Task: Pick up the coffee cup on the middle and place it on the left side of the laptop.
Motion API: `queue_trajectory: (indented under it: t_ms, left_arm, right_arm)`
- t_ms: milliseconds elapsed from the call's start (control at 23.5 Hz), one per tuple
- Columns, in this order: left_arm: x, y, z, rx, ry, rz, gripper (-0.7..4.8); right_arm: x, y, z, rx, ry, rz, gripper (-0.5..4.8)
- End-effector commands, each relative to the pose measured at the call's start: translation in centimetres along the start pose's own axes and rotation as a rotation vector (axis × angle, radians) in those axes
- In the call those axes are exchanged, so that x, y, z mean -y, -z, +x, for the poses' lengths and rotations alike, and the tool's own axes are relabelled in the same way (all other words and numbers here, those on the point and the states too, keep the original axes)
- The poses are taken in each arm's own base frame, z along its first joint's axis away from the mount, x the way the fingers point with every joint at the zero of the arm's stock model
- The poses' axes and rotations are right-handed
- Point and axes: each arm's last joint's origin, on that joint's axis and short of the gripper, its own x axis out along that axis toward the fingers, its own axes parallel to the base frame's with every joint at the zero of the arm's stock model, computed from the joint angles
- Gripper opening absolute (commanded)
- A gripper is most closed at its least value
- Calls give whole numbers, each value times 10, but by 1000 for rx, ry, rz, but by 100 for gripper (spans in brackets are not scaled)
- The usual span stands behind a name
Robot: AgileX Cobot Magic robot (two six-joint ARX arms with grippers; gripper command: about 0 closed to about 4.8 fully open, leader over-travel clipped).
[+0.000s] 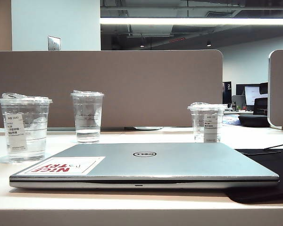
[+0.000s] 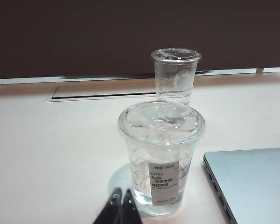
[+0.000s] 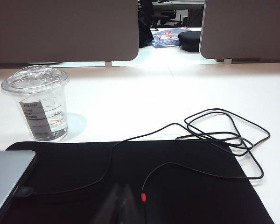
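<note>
Standing on the white tabletop (image 1: 132,136) are three clear plastic cups and one thin silver-grey laptop (image 1: 151,162) with an oval logo and a red-and-white "NICE TRY" sticker on its closed lid. The coffee cup (image 2: 161,156), wide, lidded, with a small white printed label at mid-height, sits just beside the laptop's left edge. A narrower clear cup without a sticker (image 2: 175,74) stands behind it. A third clear cup with a long white label (image 3: 41,103) sits beside a black mat (image 3: 140,182) crossed by one thin black cable (image 3: 214,140). The left gripper (image 2: 121,205) hangs before the coffee cup, fingers clenched, holding nothing. The right gripper (image 3: 119,205), blurred, hovers over the mat, fingers pressed together and empty.
</note>
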Motion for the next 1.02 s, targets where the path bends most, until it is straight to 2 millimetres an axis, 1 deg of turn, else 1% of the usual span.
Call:
queue_trajectory:
  t_ms: [43, 638, 766, 1021]
  left_arm:
    - [0, -2, 0, 9, -1, 1, -5]
    - [0, -2, 0, 9, -1, 1, -5]
    - [-1, -2, -4, 23, -23, 69, -5]
    - [-1, -4, -5, 49, -24, 70, -5]
  right_arm:
    - [0, -1, 0, 15, 1, 2, -5]
    - [0, -1, 0, 15, 1, 2, -5]
    - [0, -1, 0, 15, 1, 2, -5]
    - [0, -1, 0, 15, 1, 2, -5]
